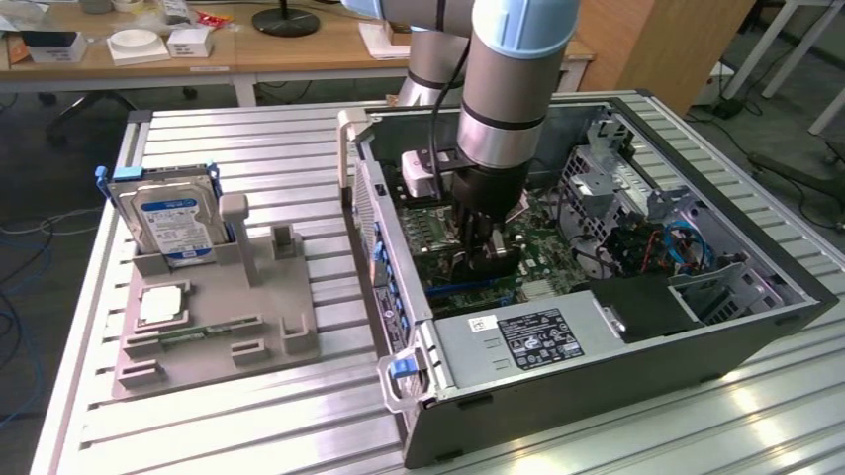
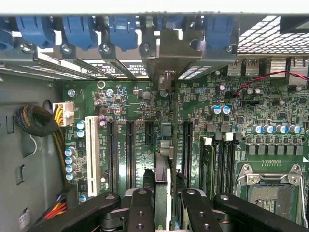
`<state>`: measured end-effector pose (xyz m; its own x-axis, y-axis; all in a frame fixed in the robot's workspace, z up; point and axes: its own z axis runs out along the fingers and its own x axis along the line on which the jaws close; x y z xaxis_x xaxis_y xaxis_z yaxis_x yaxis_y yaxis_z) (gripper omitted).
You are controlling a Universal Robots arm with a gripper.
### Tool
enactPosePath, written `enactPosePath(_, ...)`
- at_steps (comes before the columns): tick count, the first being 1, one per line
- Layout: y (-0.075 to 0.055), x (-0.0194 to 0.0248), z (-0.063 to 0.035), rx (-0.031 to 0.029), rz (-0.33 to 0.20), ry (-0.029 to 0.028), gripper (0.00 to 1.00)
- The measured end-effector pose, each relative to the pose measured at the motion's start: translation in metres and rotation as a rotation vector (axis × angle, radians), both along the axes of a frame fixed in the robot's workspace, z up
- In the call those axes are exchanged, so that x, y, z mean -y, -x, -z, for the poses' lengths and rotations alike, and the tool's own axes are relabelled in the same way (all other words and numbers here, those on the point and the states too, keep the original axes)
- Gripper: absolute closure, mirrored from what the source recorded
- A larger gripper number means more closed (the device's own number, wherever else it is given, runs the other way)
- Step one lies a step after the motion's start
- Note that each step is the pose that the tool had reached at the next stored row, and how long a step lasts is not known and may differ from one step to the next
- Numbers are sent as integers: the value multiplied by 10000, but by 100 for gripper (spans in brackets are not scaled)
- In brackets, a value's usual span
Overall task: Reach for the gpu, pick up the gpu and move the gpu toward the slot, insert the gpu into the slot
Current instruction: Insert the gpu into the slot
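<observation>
Gripper point(image 2: 163, 195) is down inside the open pc case point(image 1: 739, 327), with its jaws partly closed on the gpu point(image 2: 163, 162). The wrist view shows the card edge-on, pinched between the two black fingers point(image 2: 140, 205) and standing upright over the motherboard point(image 2: 135, 96). So I'd call this the insert step. The card runs in line with the long black slots point(image 2: 130, 150) on either side of it, and its silver bracket end point(image 2: 166, 53) points at the rear openings under the blue clips point(image 2: 77, 29). I can't tell whether the edge connector is actually in its slot, since the card hides it. To do this well, I reckon the card has to stay dead vertical and parallel to those neighbouring slots. The bracket should slide into its own rear opening, and the push should go straight down with no twist. It's tight in there: a white slot point(image 2: 91, 145) and a sleeved cable bundle point(image 2: 36, 121) sit on one side, with capacitors point(image 2: 219, 110) and the empty cpu socket point(image 2: 270, 188) on the other. In the exterior view the power supply point(image 1: 528, 341) sits at roughly 6 o'clock from the gripper, close enough to matter for the arm. The hard drive point(image 1: 169, 223) and processor chip point(image 1: 161, 304) sit in the grey holder point(image 1: 264, 336) on the tabletop point(image 1: 264, 435), around 9 o'clock from the case and well out of the way.
</observation>
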<state>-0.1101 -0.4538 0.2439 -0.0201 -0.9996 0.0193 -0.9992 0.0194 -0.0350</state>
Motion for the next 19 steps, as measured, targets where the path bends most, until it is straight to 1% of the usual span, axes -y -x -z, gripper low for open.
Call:
enactPosePath(2,0,0,0,-43,0,0,74)
enactPosePath(3,0,0,0,-53,0,0,74)
enactPosePath(8,-1,0,0,-53,-1,1,74)
enactPosePath(14,-1,-2,0,-34,-1,0,74)
enactPosePath(19,1,-4,0,-30,-1,0,74)
